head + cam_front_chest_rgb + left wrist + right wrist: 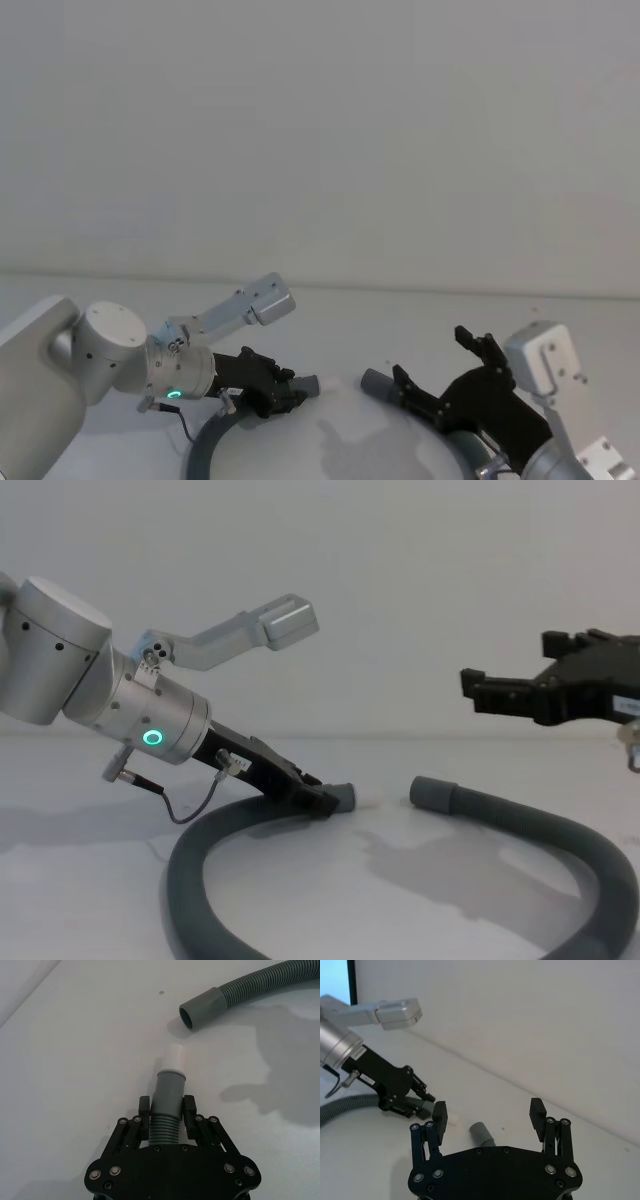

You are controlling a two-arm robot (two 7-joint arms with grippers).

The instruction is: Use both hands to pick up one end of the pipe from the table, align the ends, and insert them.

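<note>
Left gripper [167, 1107] clamps the hose [200, 860] just behind its white-tipped cuff [170, 1085], held low over the table [75, 1060]. Right gripper [490, 1110] hangs spread wide and empty above the plain hollow cuff [435, 792], which lies on the table with its mouth turned toward the white tip, near but apart and out of line. That free end looks nearer the right arm, a reach downward. Dark grey and ribbed, the hose loops back toward the robot.

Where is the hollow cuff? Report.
The hollow cuff lies on the table, centre-right in chest view, below the right gripper, facing the spigot end in the left gripper.
</note>
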